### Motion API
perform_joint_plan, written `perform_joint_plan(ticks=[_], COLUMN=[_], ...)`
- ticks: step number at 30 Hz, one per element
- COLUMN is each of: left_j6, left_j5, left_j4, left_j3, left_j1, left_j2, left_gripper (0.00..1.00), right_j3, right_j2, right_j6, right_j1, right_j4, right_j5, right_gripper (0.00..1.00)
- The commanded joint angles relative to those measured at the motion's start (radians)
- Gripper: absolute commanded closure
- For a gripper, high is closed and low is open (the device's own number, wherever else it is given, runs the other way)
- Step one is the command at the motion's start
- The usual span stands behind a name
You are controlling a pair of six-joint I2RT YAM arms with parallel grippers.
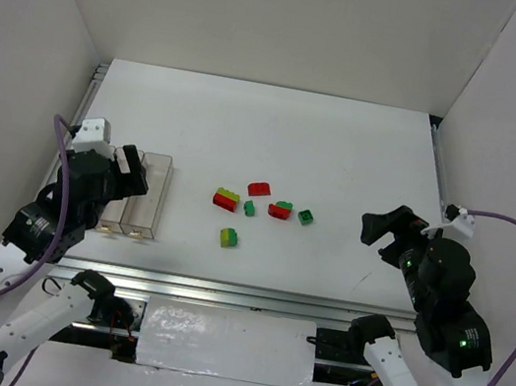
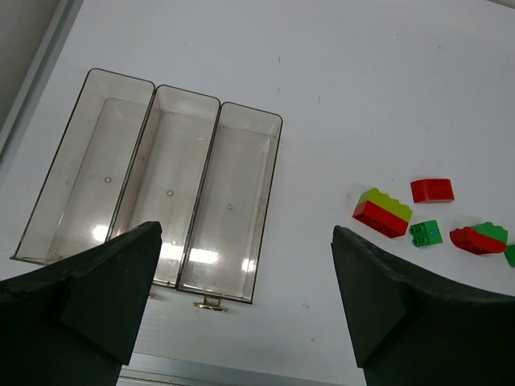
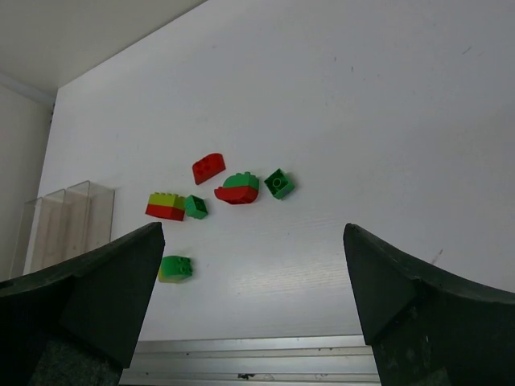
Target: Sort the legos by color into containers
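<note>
Starting with a single-colour piece looks wisest: the red curved plastic brick (image 1: 260, 189), at 12 o'clock in the loose cluster of small red, green and yellow-green legos (image 1: 280, 210) mid-table. Three joined clear plastic trays (image 2: 169, 161), empty, at 9 o'clock. Left gripper (image 1: 132, 171) over them, right gripper (image 1: 383, 231) at 3 o'clock: fingers apart, holding nothing. White tabletop (image 1: 346, 149), white walls (image 1: 269, 15).

Left claw (image 2: 245, 231) and right claw (image 3: 252, 228) agape.
</note>
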Motion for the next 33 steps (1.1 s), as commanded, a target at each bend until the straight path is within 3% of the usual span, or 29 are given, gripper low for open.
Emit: perform_joint_plan(ticks=[1,8,12,16,25,33], left_j6=[0.025,0.025,0.024,0.031,0.044,0.056], left_j5=[0.019,0.033,0.042,0.059,0.09,0.136], left_j4=[0.043,0.05,0.05,0.054,0.063,0.071], left_j3=[-0.001,-0.001,-0.001,-0.007,-0.009,-0.009], left_j1=[-0.003,-0.003,-0.003,-0.003,0.003,0.005], left_j2=[0.006,0.014,0.02,0.025,0.042,0.054], left_gripper=[0.0,0.0,0.01,0.0,0.0,0.01], right_j3=[0.022,-0.036,-0.101,-0.136,-0.066,0.072], right_j2=[-0.004,-0.045,0.039,0.252,0.807,1.102], right_j6=[0.009,-0.009,0.031,0.075,0.316,0.479], right_j1=[0.006,0.006,0.006,0.007,0.091,0.148], right_j4=[0.011,0.076,0.139,0.195,0.306,0.323], right_j5=[0.027,-0.057,-0.125,-0.148,0.145,0.185], right_gripper=[0.0,0.0,0.0,0.0,0.0,0.01])
